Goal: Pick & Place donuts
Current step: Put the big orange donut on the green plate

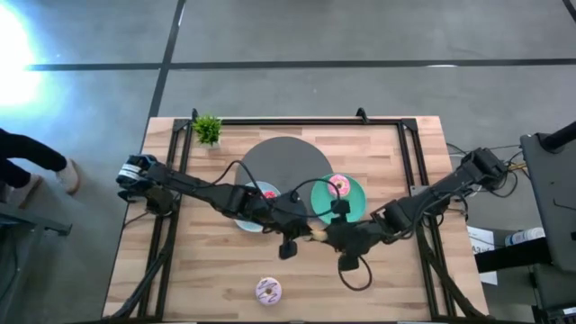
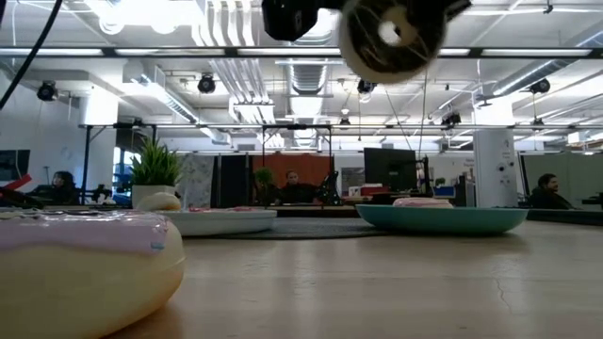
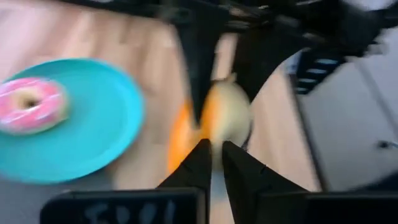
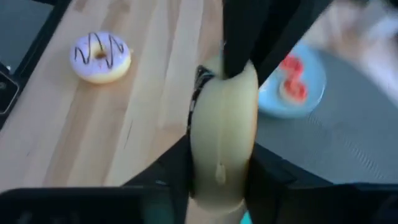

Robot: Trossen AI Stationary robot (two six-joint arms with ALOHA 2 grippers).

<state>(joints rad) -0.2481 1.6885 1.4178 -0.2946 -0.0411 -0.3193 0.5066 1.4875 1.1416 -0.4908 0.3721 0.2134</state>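
A chocolate donut (image 1: 317, 236) with a cream underside (image 2: 391, 38) hangs in the air over the table's middle, between my two grippers. My left gripper (image 3: 212, 158) reaches it from the left and my right gripper (image 4: 219, 180) from the right; only the right one is shut on it. A pink donut (image 1: 338, 186) lies on the green plate (image 1: 358, 209). Red-pink donuts (image 1: 268, 193) lie on the light blue plate (image 1: 245, 221). A white-purple donut (image 1: 268, 290) lies flat on the wood near the front edge. My left gripper has its two fingertips closed beside the chocolate donut's rim (image 3: 216, 138), slanting down from the table's left. The donut is lifted clear of the table and stands tilted on edge. My right gripper has the donut's opposite side (image 4: 222, 163) between its two fingers, one on each flat face, slanting down from the table's right. Seen from here the donut stands edge-on. It hangs clear of the table.
A big grey disc (image 1: 286, 166) lies behind the two plates, and a small potted plant (image 1: 208, 129) stands at the far left corner. A dark frame (image 1: 409, 171) runs along the table's left, far and right sides. Bare wood lies at the near left.
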